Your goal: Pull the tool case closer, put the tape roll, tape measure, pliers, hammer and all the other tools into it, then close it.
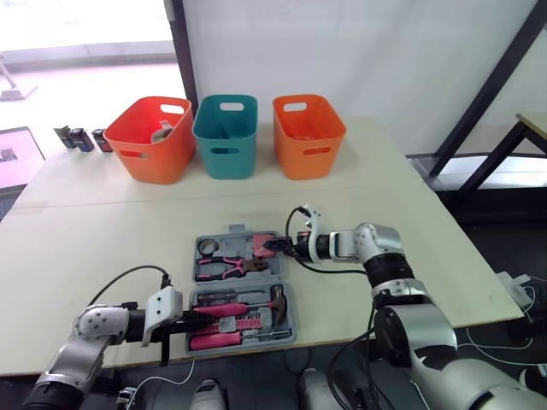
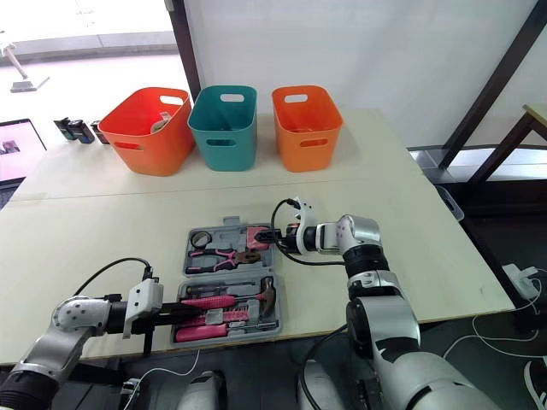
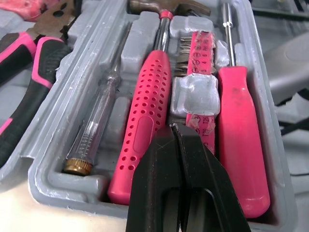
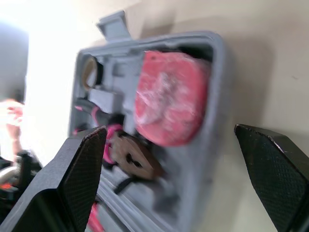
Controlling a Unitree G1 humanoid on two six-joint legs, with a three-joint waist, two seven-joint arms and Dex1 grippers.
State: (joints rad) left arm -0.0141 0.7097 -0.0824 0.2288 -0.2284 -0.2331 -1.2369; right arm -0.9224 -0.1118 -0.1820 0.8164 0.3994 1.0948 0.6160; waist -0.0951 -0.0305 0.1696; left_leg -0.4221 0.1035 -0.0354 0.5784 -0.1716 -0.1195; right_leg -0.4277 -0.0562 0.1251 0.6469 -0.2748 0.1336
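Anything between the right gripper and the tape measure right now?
Nothing visible does. The open right gripper points straight at the tape measure, which lies in its pocket at a corner of the case, with only the rim beside it.

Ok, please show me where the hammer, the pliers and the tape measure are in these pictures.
hammer [image 3: 147,121]: left wrist view, on the pink perforated handle.
pliers [image 3: 19,60]: left wrist view, on a black and pink handle.
tape measure [image 4: 169,99]: right wrist view, on the face of its pink housing.
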